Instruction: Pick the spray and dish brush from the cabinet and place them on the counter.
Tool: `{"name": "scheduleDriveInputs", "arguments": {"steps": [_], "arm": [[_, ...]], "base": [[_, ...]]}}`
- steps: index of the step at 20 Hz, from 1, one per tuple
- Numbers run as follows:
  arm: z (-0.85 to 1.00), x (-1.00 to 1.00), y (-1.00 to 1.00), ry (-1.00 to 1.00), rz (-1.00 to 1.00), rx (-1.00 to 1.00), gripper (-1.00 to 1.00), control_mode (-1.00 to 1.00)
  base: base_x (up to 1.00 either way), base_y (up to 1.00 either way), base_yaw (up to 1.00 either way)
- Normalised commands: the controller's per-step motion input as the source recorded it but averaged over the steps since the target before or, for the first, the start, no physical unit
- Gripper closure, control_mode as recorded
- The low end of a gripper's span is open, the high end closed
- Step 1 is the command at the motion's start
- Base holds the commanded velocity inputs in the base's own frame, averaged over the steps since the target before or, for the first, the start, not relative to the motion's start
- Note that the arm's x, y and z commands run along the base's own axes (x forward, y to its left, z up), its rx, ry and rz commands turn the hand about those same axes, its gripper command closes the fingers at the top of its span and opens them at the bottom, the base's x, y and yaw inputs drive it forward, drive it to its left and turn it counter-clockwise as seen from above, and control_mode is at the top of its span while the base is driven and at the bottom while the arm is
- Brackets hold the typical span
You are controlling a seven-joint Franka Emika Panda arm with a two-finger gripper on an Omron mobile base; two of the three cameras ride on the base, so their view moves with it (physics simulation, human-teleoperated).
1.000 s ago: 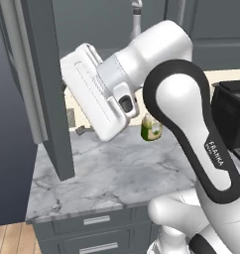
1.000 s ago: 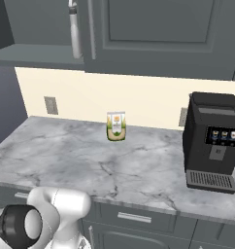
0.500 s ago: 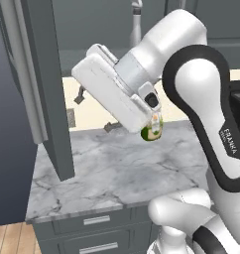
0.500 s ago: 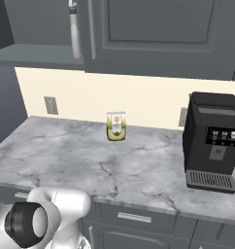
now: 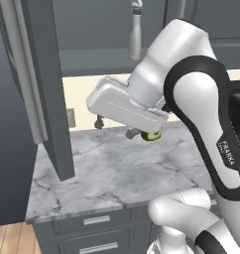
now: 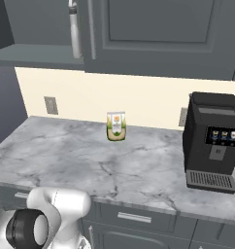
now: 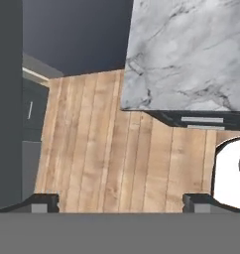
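Observation:
The spray stands upright on the inner shelf of the open cabinet, and the right base view has the spray at the shelf's right end beside a shut door. My gripper hangs open and empty over the floor in front of the counter, near the height of the shelf, fingers pointing down. In the hand view the gripper has its tips far apart over wooden floor, with the counter corner at the upper right. The dish brush is out of view.
A green-and-cream pouch stands by the back wall, half hidden behind my hand as the pouch in the left base view. A black coffee machine sits at the counter's right. The open cabinet door juts out on the left.
The hand has dropped and swung right, turning from facing the cabinet to pointing down over the floor in front of the counter. The jaws stayed open and the spray has not moved.

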Motion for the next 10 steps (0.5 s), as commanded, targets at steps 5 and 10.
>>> {"name": "scheduleDriveInputs", "arguments": {"steps": [5, 10], "arm": [[-0.42, 0.02, -0.36, -0.34, 0.32, -0.14, -1.0, -1.0], [-0.44, 0.2, -0.33, -0.26, 0.33, -0.1, -1.0, -1.0]], "base": [[0.0, 0.0, 0.0], [0.0, 0.0, 0.0]]}}
